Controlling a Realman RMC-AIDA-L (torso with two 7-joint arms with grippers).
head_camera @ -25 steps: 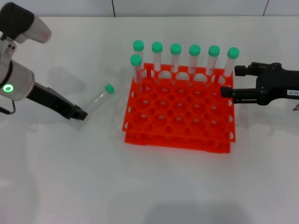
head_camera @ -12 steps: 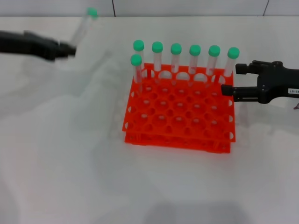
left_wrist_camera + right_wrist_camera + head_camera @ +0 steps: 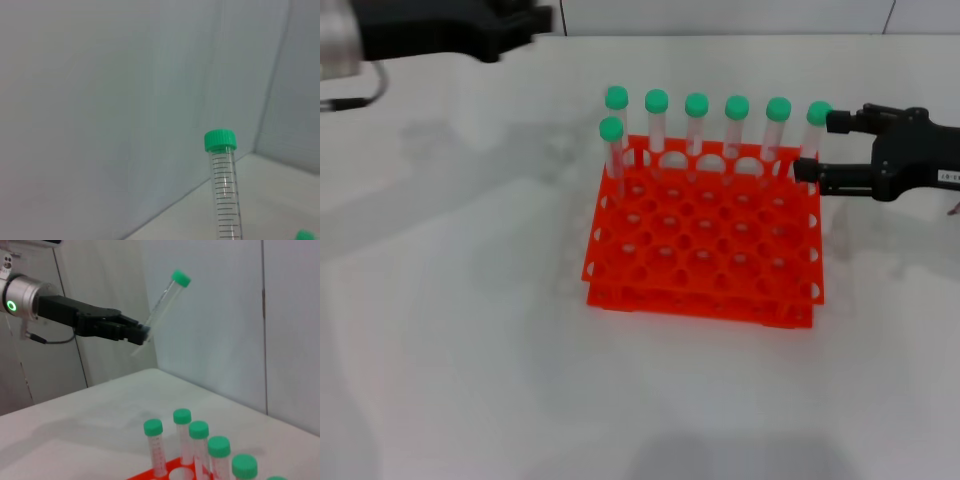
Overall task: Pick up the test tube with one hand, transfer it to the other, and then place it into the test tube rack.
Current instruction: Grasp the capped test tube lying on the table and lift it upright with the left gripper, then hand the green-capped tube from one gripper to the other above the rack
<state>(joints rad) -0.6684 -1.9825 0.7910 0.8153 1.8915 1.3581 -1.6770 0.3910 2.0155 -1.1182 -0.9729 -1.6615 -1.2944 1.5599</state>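
The left gripper, green-lit at the wrist, is raised high over the far left corner of the tabletop, its fingers clamped on the lower end of the test tube. The right wrist view shows this best: the tube rises from the fingertips at a slant, green cap uppermost and leaning away from the arm. The left wrist view shows its graduated wall and cap against the bare wall behind. In the head view the tube itself is out of sight past the top edge, so how it leans toward or away from the robot is hard to judge.

The right gripper hangs near the far right corner of the test tube rack, just beside the last capped tube of the back row. Its two fingers are parted with nothing between them, pointing toward the left arm.

The hand-off depends on this: the tube lies well apart from the right gripper, across the whole rack and higher. Its long axis is closer to upright than level, with the capped upper half free for the second grasp. I judge that both arms must close toward the middle above the rack.
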